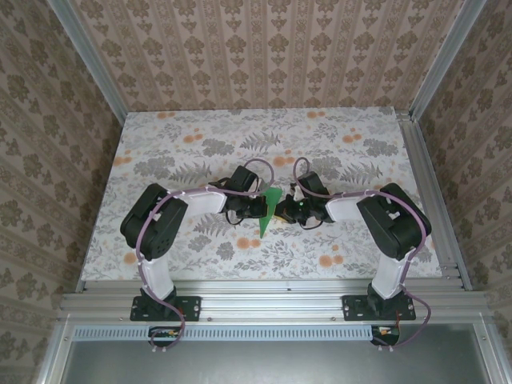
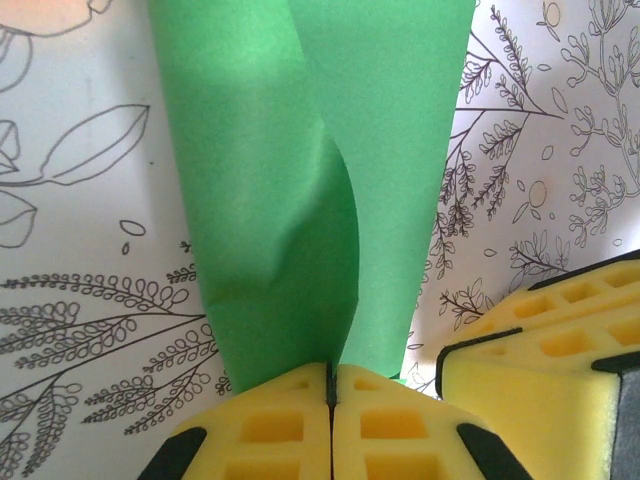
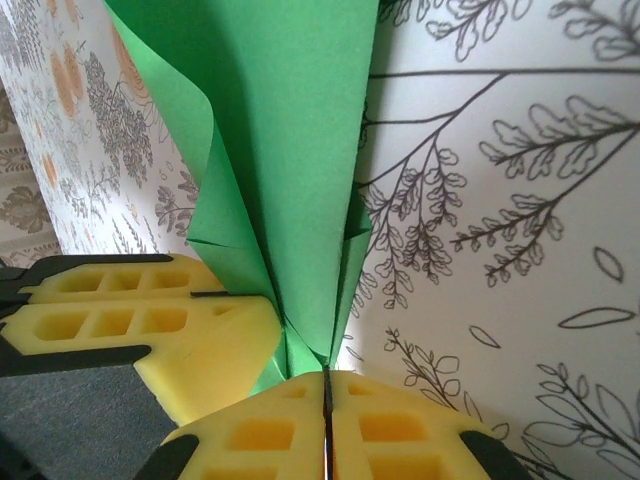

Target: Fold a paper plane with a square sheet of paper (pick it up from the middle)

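Note:
The green paper plane (image 1: 268, 216), partly folded into a narrow pointed shape, hangs just above the table's middle between both grippers. My left gripper (image 1: 258, 206) is shut on one end of it. In the left wrist view the yellow pads (image 2: 290, 425) of my left gripper (image 2: 331, 375) pinch the loosely overlapping green layers (image 2: 300, 160), with the right gripper's pad (image 2: 545, 350) close by. My right gripper (image 1: 286, 211) is still slightly open at the paper; in the right wrist view that gripper (image 3: 326, 375) is at the creased green folds (image 3: 290, 130), with the left gripper's pads (image 3: 160, 320) alongside.
The floral-patterned tabletop (image 1: 184, 152) stretches around the two arms. Patterned walls and aluminium frame rails (image 1: 432, 200) close in the sides and back. The arm bases (image 1: 164, 304) stand at the near edge.

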Motion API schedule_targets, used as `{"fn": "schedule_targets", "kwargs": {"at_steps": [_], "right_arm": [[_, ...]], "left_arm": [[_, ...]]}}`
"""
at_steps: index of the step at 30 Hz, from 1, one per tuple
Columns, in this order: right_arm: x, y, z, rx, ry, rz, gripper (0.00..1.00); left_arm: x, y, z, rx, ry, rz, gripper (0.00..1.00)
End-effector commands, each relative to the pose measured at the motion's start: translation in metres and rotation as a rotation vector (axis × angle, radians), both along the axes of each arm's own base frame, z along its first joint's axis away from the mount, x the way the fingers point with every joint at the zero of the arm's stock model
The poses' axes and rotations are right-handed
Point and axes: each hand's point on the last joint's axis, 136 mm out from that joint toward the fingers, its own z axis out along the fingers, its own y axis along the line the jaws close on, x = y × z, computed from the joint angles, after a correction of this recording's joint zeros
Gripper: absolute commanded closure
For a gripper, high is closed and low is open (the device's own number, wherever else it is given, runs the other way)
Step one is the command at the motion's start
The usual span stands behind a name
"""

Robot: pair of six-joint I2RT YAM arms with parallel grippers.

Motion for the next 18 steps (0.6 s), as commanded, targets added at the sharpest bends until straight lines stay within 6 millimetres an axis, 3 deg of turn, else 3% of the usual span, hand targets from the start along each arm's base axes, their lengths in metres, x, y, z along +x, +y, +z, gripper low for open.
{"fn": "schedule_targets", "kwargs": {"at_steps": [1, 9, 18], "right_arm": [[-0.005, 0.007, 0.005, 0.023, 0.009, 0.028, 0.89], [-0.002, 0.016, -0.005, 0.014, 0.031, 0.04, 0.89], [-0.004, 0.01, -0.024, -0.044, 0.081, 0.013, 0.9]], "left_arm": [[-0.001, 0.01, -0.002, 0.027, -0.002, 0.005, 0.93], [0.0, 0.006, 0.003, 0.016, -0.006, -0.002, 0.93], [0.001, 0.0, 0.017, -0.022, -0.014, -0.005, 0.93]]}}
